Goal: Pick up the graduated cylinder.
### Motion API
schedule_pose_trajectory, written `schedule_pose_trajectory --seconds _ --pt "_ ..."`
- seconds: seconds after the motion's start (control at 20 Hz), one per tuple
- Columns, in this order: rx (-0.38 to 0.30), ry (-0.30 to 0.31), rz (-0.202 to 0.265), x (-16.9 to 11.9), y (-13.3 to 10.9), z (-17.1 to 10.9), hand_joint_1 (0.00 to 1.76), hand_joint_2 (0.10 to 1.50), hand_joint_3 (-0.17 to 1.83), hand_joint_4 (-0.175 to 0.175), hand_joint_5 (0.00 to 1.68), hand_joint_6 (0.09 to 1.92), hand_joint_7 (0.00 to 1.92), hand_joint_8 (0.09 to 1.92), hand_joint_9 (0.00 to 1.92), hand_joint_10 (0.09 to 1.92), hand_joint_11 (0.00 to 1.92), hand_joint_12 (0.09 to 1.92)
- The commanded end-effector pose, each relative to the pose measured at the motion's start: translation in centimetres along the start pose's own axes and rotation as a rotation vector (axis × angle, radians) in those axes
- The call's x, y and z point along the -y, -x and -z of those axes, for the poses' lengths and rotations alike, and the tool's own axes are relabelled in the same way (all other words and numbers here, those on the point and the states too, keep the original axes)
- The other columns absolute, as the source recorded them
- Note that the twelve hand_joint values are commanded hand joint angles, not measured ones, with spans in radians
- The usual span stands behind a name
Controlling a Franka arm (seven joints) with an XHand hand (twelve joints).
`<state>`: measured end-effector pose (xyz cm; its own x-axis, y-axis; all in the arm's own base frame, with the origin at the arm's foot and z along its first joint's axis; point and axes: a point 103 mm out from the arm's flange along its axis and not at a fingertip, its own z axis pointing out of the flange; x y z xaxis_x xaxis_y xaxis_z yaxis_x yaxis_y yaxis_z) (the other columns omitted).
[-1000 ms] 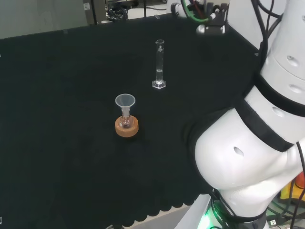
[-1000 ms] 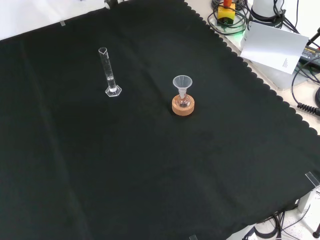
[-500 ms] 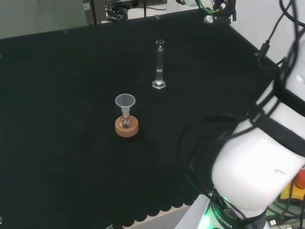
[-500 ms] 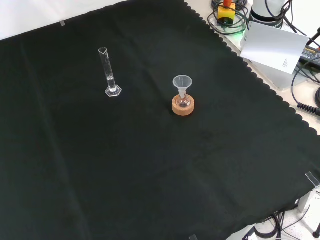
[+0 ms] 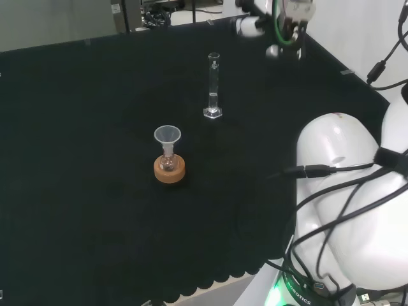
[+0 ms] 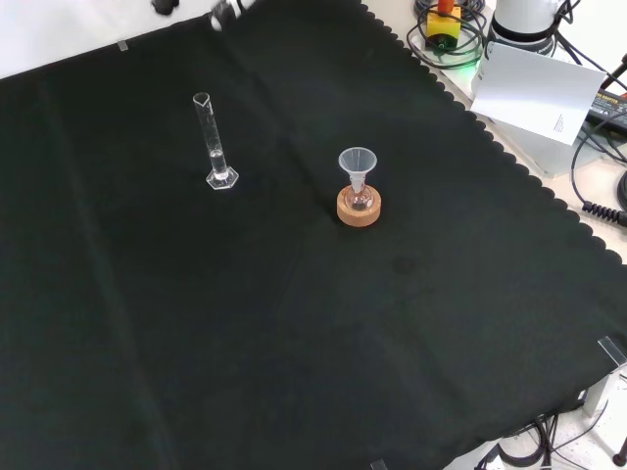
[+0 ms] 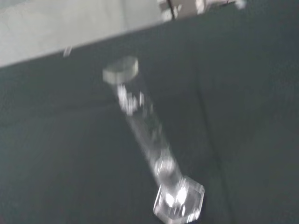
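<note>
My wrist view shows the graduated cylinder [image 7: 152, 149] close up, its flat foot on the black cloth [image 7: 56, 163]. In the head view it [image 5: 213, 86] stands upright, behind the funnel [image 5: 167, 136] in its cork ring [image 5: 170, 169]. My arm [image 5: 344, 210] has swung aside since a moment ago. I cannot tell how my fingers are. Nothing touches the cylinder.

- The clear glass graduated cylinder [image 5: 213, 86] [image 6: 215, 144] [image 7: 149, 144] is colourless, with pale glints on its hexagonal foot.
- The clear plastic funnel [image 5: 167, 138] [image 6: 358, 164] looks whitish and translucent.
- The round cork ring stand [image 5: 170, 170] [image 6: 359, 208] is orange-brown.
- The black cloth [image 5: 83, 159] [image 6: 245, 323] over the worktop is plain black, with a scalloped edge.
- The white robot arm link [image 5: 357, 210] carries black cables.
</note>
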<state>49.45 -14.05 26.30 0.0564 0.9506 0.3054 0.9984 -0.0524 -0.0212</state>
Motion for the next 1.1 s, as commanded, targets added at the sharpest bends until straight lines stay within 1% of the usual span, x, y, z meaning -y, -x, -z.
schedule_pose_trajectory --seconds 0.05,0.3,0.5,0.7,0.85,1.1 --pt "-0.113 -0.07 0.011 0.3 2.0 -8.0 0.58 1.14 -0.17 -0.021 0.33 0.09 0.24 0.62 0.45 0.62 0.26 1.36" --pt "-0.175 -0.053 0.038 0.1 2.8 -8.8 0.67 1.1 -0.17 -0.013 0.28 0.09 0.22 0.62 0.44 0.61 0.27 1.35" --pt "-0.217 -0.052 0.069 -0.7 3.0 -9.9 0.74 1.07 -0.17 -0.021 0.3 0.09 0.24 0.62 0.45 0.61 0.27 1.34" --pt "-0.256 -0.041 0.109 -1.8 3.0 -11.1 0.77 1.05 -0.17 -0.023 0.32 0.09 0.25 0.62 0.46 0.6 0.27 1.34" --pt "-0.288 -0.026 0.148 -2.7 2.8 -11.9 0.77 1.05 -0.17 -0.022 0.33 0.09 0.26 0.62 0.46 0.6 0.27 1.34" --pt "-0.336 -0.043 0.2 -3.7 2.8 -13.3 0.77 1.04 -0.17 -0.021 0.36 0.09 0.29 0.61 0.51 0.58 0.28 1.34"
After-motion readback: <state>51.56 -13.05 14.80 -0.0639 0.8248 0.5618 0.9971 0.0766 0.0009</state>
